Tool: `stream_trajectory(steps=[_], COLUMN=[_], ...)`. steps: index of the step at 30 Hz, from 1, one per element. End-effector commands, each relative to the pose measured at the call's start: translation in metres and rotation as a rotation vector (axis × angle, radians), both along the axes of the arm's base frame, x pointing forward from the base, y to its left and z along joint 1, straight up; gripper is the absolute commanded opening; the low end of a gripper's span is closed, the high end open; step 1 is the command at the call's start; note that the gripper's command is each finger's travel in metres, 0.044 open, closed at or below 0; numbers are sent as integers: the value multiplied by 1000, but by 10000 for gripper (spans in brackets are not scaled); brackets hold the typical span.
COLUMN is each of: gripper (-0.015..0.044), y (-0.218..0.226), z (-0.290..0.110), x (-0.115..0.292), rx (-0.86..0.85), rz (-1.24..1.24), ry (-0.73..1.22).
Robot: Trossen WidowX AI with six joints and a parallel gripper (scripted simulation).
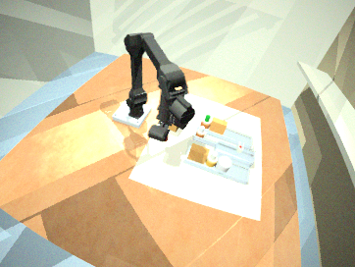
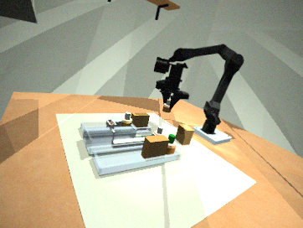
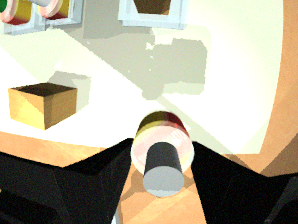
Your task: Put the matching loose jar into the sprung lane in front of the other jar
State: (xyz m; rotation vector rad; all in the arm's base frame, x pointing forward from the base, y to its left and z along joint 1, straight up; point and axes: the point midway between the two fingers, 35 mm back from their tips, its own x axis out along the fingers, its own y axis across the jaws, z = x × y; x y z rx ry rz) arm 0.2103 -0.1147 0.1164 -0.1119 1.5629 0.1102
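Note:
My gripper (image 3: 161,145) (image 2: 168,104) (image 1: 160,131) is shut on the loose jar (image 3: 161,165) (image 2: 166,107), a cream jar with a red and yellow band and a grey lid. It holds the jar above the near edge of the white mat (image 1: 196,188) (image 2: 188,184), short of the front of the lane rack (image 1: 242,172) (image 2: 105,168). A matching grey-lidded jar (image 2: 160,131) (image 1: 201,132) stands in one lane. A green-lidded jar (image 3: 7,3) (image 2: 172,137) (image 1: 207,118) stands beside it.
A loose brown box (image 3: 43,103) (image 2: 184,134) sits on the mat in front of the rack. More brown boxes (image 1: 197,153) (image 2: 155,146) and small jars (image 1: 224,164) fill other lanes. The arm base (image 1: 131,115) (image 2: 211,135) stands off the mat.

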Motion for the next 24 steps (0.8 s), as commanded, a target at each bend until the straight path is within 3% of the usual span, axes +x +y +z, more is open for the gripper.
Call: stream_trajectory(steps=[1, 9, 24], gripper=[0, 0, 0], y=[5, 11, 64], z=[28, 30, 11], x=[-3, 1, 41], rx=[-2, -1, 3], rz=[-1, -3, -21], ry=[-12, -10, -6])
